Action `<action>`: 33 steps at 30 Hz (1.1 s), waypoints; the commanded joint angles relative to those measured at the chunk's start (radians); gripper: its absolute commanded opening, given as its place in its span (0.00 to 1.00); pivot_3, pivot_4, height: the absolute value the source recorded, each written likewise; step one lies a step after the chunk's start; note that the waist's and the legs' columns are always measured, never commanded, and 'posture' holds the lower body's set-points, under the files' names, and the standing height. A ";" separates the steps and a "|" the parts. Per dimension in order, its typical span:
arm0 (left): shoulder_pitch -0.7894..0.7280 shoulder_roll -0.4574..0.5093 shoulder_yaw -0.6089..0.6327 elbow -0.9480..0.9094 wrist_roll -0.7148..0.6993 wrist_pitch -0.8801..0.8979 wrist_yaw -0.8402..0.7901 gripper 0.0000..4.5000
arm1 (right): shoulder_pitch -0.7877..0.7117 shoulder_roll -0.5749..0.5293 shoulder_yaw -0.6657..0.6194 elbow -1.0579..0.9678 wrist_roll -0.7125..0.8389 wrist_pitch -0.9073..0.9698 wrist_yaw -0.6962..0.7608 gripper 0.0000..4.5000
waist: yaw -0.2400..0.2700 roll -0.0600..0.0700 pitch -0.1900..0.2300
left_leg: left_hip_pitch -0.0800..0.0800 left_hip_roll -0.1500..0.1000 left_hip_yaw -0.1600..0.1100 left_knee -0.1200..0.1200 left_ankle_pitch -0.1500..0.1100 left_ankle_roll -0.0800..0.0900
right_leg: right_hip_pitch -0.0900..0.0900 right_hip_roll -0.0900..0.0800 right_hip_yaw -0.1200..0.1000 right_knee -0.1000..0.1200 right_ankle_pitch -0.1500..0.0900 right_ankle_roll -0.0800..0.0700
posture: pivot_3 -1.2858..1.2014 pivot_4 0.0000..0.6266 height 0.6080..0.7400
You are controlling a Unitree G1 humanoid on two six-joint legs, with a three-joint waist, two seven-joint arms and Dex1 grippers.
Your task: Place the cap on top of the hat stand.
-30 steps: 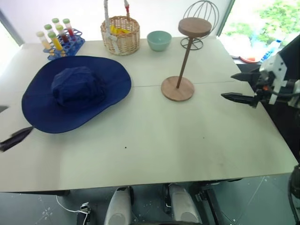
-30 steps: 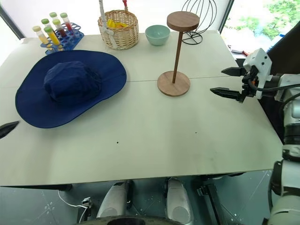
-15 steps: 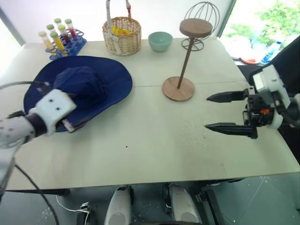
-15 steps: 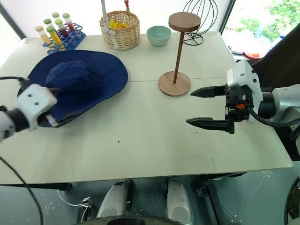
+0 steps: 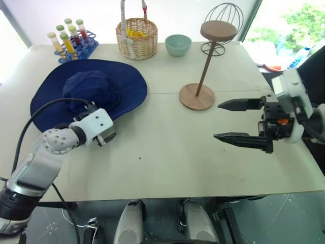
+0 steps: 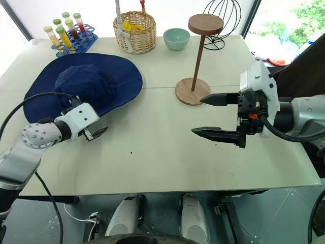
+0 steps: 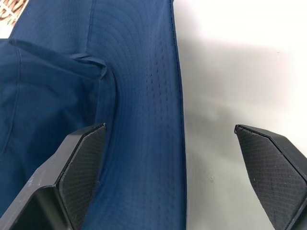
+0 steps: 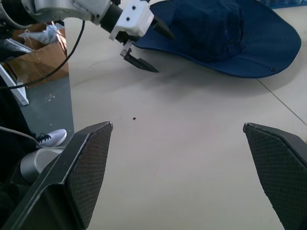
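Since the cap (image 5: pixel 89 94) lies on the left half of the tabletop (image 5: pixel 167 152), right against my left hand (image 5: pixel 105 135), that is the arm for the pickup. The near edge of the brim sits just beyond that hand's spread fingertips, a little to the far side, and the left wrist view shows the brim's stitched hem running straight up between the two fingers. My right hand (image 6: pixel 213 116) hangs well apart, near the right side and beside the hat stand (image 5: pixel 203 66), also released and holding nothing.

Going down in size: the tabletop is a pale, smooth, matte sheet with a seam across its middle. The cap is a broad navy disc of soft woven cloth, its brim floppy and ringed with rows of stitching, its rounded crown slumped and creased. I judge it will sag from a single pinch at the brim. The hat stand is brown wood: a round flat base, a thin rod leaning slightly, a small round disc on top. It stands upright to the right of the cap, with bare tabletop between them.
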 commanded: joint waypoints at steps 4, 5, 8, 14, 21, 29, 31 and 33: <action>-0.095 -0.061 -0.097 0.152 0.164 -0.073 0.058 1.00 | -0.007 -0.016 -0.038 -0.039 0.062 0.000 -0.064 0.99 | -0.002 0.000 0.000 | 0.000 0.000 0.000 0.000 0.000 0.000 | 0.000 0.000 0.000 0.000 0.001 0.000 | 0.52 0.24 0.96; -0.110 -0.075 -0.108 0.182 0.189 -0.077 0.076 1.00 | -0.013 -0.014 -0.038 -0.041 0.075 0.001 -0.076 0.99 | -0.001 0.000 0.000 | 0.000 0.000 0.000 0.000 0.000 0.000 | 0.000 0.000 0.000 0.000 0.001 0.000 | 0.52 0.24 0.96; -0.134 -0.085 -0.145 0.249 0.271 -0.115 0.105 1.00 | -0.033 -0.016 -0.042 -0.044 0.121 0.008 -0.108 0.99 | -0.002 0.000 0.000 | 0.000 0.000 0.000 0.000 0.000 0.000 | 0.000 0.000 0.000 0.000 0.001 0.001 | 0.52 0.24 0.96; -0.141 -0.104 -0.128 0.297 0.314 -0.146 0.108 1.00 | -0.042 -0.033 -0.043 -0.033 0.166 0.004 -0.145 0.99 | -0.002 0.000 0.000 | 0.001 0.000 0.000 0.000 0.000 0.000 | 0.001 0.000 0.000 0.000 0.001 0.001 | 0.52 0.24 0.96; -0.161 -0.096 -0.091 0.343 0.331 -0.162 0.110 0.46 | -0.036 -0.027 -0.033 -0.031 0.180 -0.012 -0.171 1.00 | -0.003 0.000 0.000 | 0.001 0.000 0.000 0.001 0.000 0.000 | 0.001 0.000 0.000 0.000 0.001 0.001 | 0.52 0.24 0.96; -0.202 -0.093 -0.058 0.414 0.349 -0.199 0.113 0.01 | -0.039 -0.034 -0.037 -0.013 0.187 -0.023 -0.174 1.00 | -0.001 0.000 0.000 | 0.001 0.000 0.000 0.001 0.000 0.000 | 0.001 0.000 0.000 0.000 0.001 0.001 | 0.52 0.24 0.96; -0.234 -0.097 -0.037 0.445 0.330 -0.199 0.106 0.01 | -0.043 -0.045 -0.044 0.010 0.191 -0.014 -0.175 1.00 | -0.001 0.000 0.000 | 0.001 0.000 0.000 0.001 0.000 0.000 | 0.001 0.000 0.000 0.000 0.001 0.001 | 0.52 0.24 0.96; -0.291 -0.138 0.025 0.466 0.248 -0.123 0.073 0.01 | -0.046 -0.063 -0.055 0.031 0.168 -0.026 -0.162 1.00 | 0.000 -0.001 0.000 | 0.001 0.000 0.000 0.001 0.000 0.000 | 0.001 0.000 0.000 0.000 0.001 0.001 | 0.52 0.24 0.96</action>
